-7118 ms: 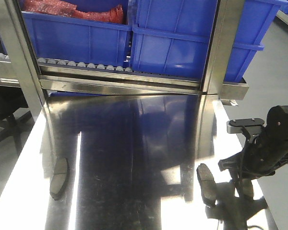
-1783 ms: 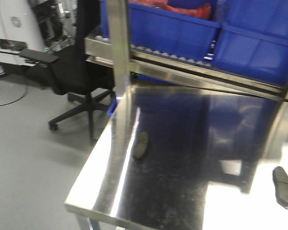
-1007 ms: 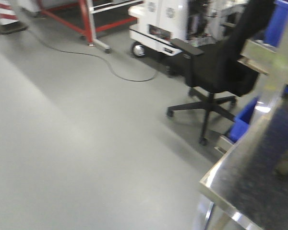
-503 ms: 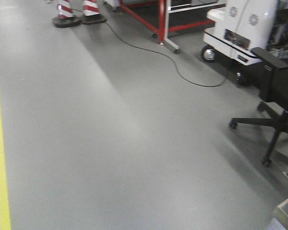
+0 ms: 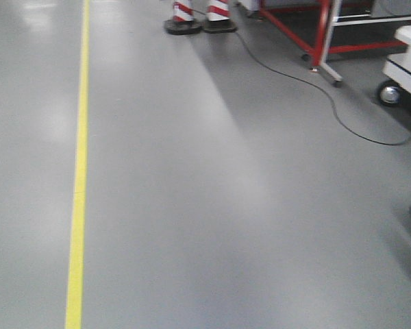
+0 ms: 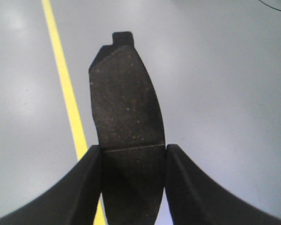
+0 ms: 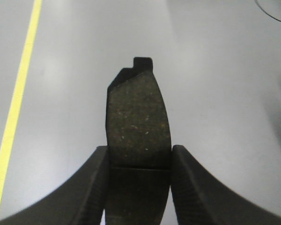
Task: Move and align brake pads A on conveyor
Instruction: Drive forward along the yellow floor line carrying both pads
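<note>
A dark-grey brake pad (image 6: 126,103) with a thin groove across its middle and a small tab at its far end sits clamped in my left gripper (image 6: 133,161), jaws pressed on both its long edges. My right gripper (image 7: 139,161) is shut the same way on a second brake pad (image 7: 138,122). Both pads hang above bare grey floor. The conveyor is out of view in every view. Neither gripper shows in the front view.
The front view shows grey floor (image 5: 212,205) with a yellow line (image 5: 79,171) down the left. Striped cones (image 5: 200,17), a red frame (image 5: 315,38), a black cable (image 5: 329,96) and a white cart's wheel (image 5: 390,92) stand at the top right.
The front view has swung left: the steel table and blue bins left the frame, then the black chair, and now floor with a yellow line fills it.
</note>
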Motion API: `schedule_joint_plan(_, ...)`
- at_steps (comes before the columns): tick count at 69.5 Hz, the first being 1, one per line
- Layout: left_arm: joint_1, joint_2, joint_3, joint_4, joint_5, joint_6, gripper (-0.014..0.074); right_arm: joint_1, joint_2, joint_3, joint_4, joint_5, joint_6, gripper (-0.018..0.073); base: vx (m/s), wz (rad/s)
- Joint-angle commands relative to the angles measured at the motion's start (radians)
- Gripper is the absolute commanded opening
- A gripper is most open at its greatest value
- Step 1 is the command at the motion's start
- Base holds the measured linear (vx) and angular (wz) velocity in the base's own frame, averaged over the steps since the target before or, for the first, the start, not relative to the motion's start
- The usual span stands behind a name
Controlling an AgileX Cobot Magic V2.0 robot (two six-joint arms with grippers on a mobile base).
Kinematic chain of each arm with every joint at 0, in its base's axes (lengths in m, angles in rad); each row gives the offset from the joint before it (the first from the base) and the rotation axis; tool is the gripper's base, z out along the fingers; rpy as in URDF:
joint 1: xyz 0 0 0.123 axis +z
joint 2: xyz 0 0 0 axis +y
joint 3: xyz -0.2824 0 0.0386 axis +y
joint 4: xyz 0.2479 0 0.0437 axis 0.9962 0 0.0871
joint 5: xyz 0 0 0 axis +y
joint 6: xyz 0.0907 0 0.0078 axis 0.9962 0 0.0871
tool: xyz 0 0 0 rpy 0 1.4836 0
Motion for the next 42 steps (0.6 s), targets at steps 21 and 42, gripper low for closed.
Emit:
schedule_joint_plan(21,-0.006,0.006,-0.029,-0.012,-0.080,-0.007,0.0174,-0.005,0.001,-0.031,0.000,-0.084,-0.010,0.0188,0.03,0.44)
schedule_joint_plan(42,-0.006,0.006,-0.029,-0.012,-0.080,-0.007,0.0174,-0.005,0.001,-0.031,0.000,-0.084,-0.010,0.0188,0.08,0.24)
